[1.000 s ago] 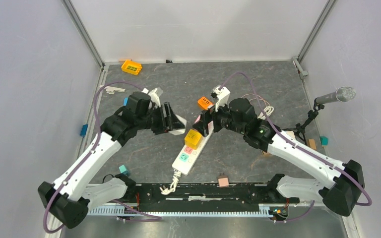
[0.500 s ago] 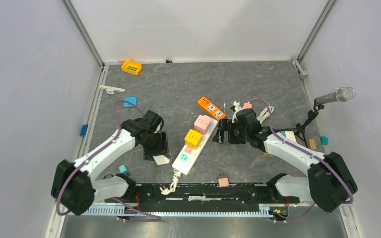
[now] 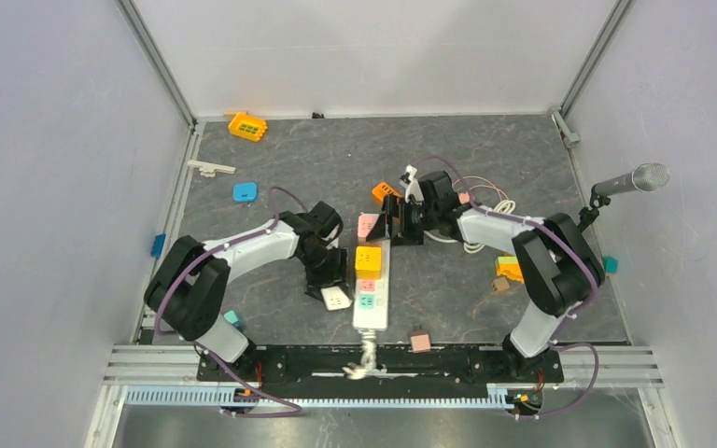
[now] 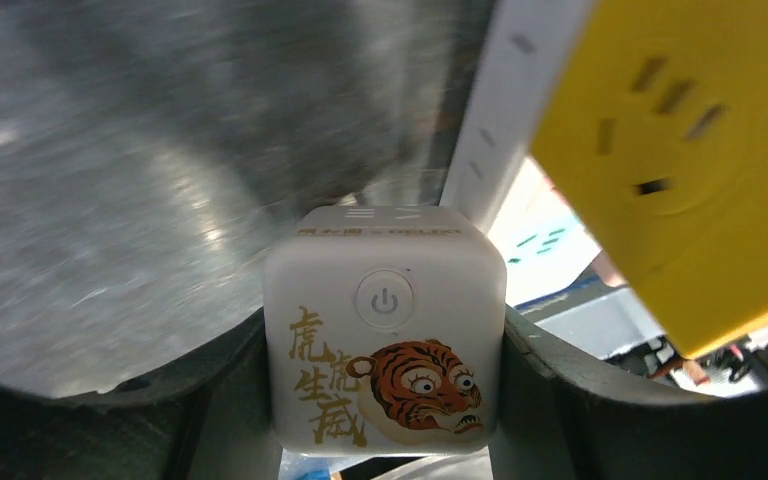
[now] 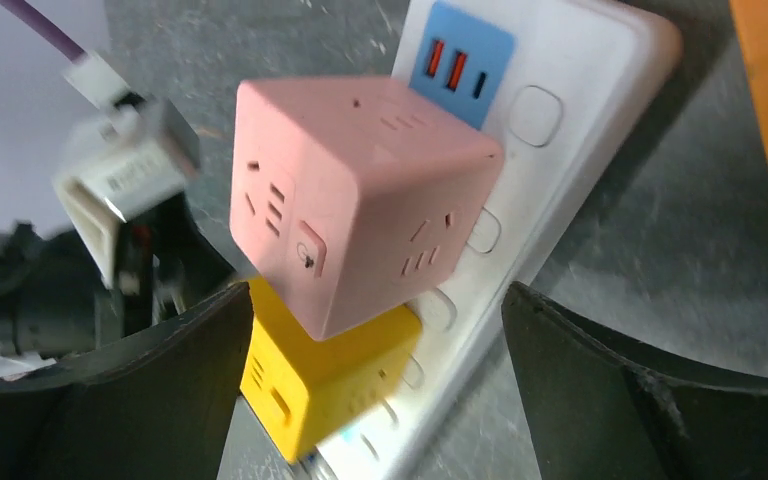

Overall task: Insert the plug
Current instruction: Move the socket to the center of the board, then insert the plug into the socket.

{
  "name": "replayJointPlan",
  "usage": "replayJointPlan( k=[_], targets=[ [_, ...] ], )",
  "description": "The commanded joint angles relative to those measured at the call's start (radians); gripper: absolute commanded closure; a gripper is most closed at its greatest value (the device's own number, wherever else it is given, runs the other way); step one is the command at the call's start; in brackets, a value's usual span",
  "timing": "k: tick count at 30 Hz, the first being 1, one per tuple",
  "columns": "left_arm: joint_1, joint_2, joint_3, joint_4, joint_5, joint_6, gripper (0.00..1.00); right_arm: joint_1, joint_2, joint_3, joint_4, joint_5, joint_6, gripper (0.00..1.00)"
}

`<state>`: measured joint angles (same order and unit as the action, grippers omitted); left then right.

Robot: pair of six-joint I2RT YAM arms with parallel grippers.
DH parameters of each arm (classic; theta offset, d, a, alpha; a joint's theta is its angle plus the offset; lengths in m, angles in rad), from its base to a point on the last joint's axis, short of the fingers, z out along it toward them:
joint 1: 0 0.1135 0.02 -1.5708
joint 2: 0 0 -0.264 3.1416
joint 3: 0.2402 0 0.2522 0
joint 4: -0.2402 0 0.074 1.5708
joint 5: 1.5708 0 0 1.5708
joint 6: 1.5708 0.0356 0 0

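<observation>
The plug is a white cube [image 4: 385, 340] with a power button and a tiger print. My left gripper [image 4: 385, 375] is shut on its two sides. In the top view the cube [image 3: 336, 297] hangs low just left of the white power strip [image 3: 371, 313]. A yellow cube [image 3: 368, 260] and a pink cube [image 3: 370, 226] sit plugged into the strip. My right gripper [image 3: 400, 226] stands open at the strip's far end, its fingers [image 5: 110, 400] wide apart either side of the pink cube [image 5: 350, 190] and the yellow cube [image 5: 320, 385], touching neither.
An orange socket block [image 3: 246, 125] lies at the back left, with a blue piece [image 3: 245, 192] nearer. An orange strip [image 3: 385, 192] and white cables [image 3: 487, 201] lie behind the right gripper. A microphone [image 3: 630, 179] stands at the right. A small brown adapter [image 3: 419, 342] sits near the front rail.
The left gripper has carried the white cube down and toward the front, beside the strip. The strip has swung from diagonal to nearly straight. The right gripper has moved to its far end.
</observation>
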<state>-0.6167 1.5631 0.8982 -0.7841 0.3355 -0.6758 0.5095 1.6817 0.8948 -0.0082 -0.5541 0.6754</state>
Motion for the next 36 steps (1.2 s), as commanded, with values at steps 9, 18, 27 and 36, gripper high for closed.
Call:
replayJointPlan(
  k=[9, 18, 27, 36],
  targets=[
    [-0.058, -0.079, 0.067, 0.055, -0.136, 0.045, 0.98, -0.004, 0.058, 0.25, -0.185, 0.013, -0.176, 0.02],
    [-0.055, -0.43, 0.183, 0.02, -0.383, 0.32, 0.98, -0.011, -0.162, 0.212, -0.292, 0.204, -0.331, 0.02],
    [-0.056, -0.782, -0.086, 0.546, -0.11, 0.604, 0.98, -0.038, -0.319, 0.03, -0.25, 0.263, -0.338, 0.02],
    [-0.055, -0.883, -0.204, 0.717, 0.004, 0.625, 0.98, -0.041, -0.403, -0.086, -0.193, 0.251, -0.295, 0.02]
  ],
)
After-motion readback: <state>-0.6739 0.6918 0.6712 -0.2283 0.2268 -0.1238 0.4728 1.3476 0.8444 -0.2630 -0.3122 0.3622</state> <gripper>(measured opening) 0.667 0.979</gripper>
